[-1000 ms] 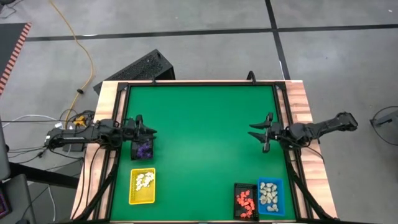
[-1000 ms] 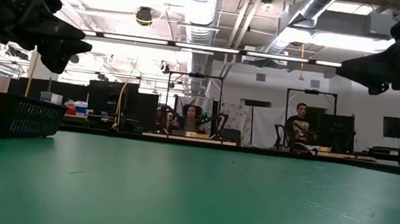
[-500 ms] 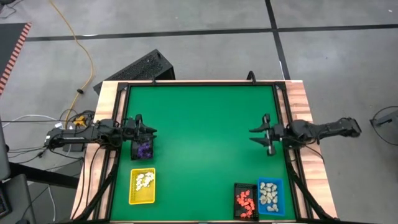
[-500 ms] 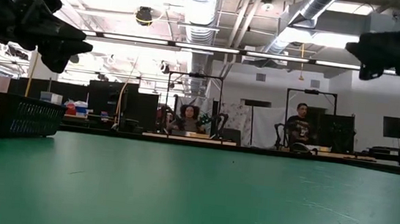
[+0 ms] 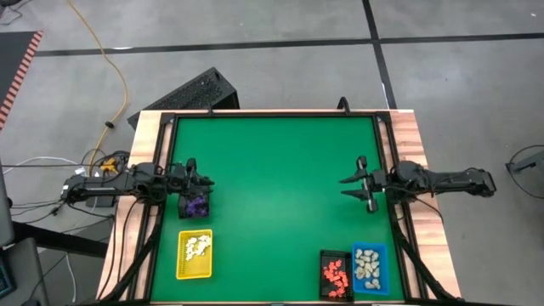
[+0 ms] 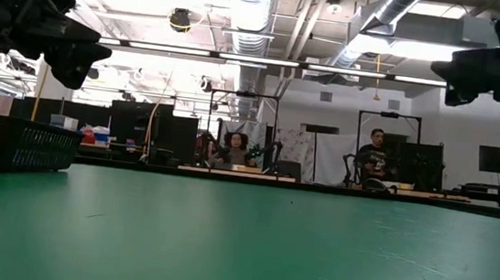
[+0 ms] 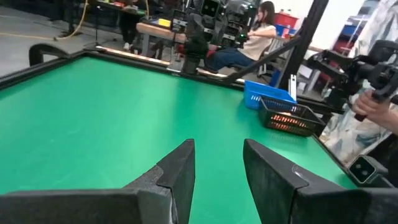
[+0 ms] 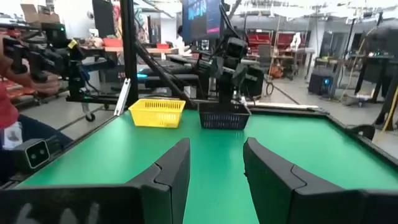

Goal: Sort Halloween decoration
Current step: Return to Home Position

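Note:
The Halloween decoration lies sorted in four small trays on the green mat (image 5: 272,195). Purple figurines (image 5: 197,204) fill a black tray at the left and white ones (image 5: 197,246) a yellow tray (image 8: 157,113). Orange-red ones (image 5: 335,274) sit in a black tray at the near right, and cream-beige ones (image 5: 367,263) in a blue tray (image 7: 267,96). My left gripper (image 5: 202,176) hovers open just beyond the purple tray and points right. My right gripper (image 5: 344,187) hovers open by the right edge and points left. Nothing is between either pair of fingers (image 7: 217,162) (image 8: 214,162).
A black frame rail (image 5: 272,114) borders the mat, with wooden margins outside it. The mat's middle holds no objects. Beyond the table are desks and seated people (image 6: 375,157), and a person's hand (image 7: 373,106) shows at the right of the left wrist view.
My right arm has swung round until it lies straight across the right edge. Its gripper has turned to point squarely toward the table's left edge, staying open and about where it was.

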Robot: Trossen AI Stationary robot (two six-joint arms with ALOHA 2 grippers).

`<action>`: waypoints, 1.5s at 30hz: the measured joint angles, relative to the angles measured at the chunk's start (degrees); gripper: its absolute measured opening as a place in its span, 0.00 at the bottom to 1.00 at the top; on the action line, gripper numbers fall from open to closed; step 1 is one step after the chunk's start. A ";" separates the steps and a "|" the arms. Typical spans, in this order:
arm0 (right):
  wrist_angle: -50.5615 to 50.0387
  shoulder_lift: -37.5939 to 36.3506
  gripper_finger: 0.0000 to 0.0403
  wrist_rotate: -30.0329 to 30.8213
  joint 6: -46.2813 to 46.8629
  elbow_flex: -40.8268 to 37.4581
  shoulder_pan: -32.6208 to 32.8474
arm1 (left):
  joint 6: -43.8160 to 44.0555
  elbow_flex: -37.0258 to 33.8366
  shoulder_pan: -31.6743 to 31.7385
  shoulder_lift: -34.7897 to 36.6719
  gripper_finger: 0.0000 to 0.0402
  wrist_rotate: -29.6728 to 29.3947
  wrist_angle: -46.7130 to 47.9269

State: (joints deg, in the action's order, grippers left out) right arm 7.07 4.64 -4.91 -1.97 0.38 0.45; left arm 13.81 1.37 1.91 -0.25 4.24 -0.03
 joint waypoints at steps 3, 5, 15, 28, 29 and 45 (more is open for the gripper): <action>0.70 -1.04 0.41 0.07 -1.00 -0.02 0.35 | 0.03 0.00 0.00 0.00 0.31 -0.68 0.04; 3.42 -1.81 0.41 0.07 -1.68 -0.02 0.33 | -1.10 -0.01 0.00 0.00 0.31 -2.05 0.12; 0.07 -4.45 0.41 7.04 -1.02 5.14 -0.67 | -2.20 -0.09 0.00 0.00 0.31 -2.95 -0.59; -2.92 -4.50 0.41 11.31 1.04 2.55 1.40 | -3.05 -0.04 0.00 0.00 0.31 -0.25 -0.11; -0.85 -4.47 0.41 11.36 1.02 0.76 1.40 | -3.02 -0.04 0.00 0.00 0.31 -0.39 -0.09; -3.81 -4.48 0.41 18.31 -6.48 0.07 1.29 | -3.60 -0.02 0.00 0.00 0.31 -3.69 0.57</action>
State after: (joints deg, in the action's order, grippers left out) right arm 3.26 0.15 13.40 -8.45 0.45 1.74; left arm 10.21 1.34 1.91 -0.25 0.56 0.54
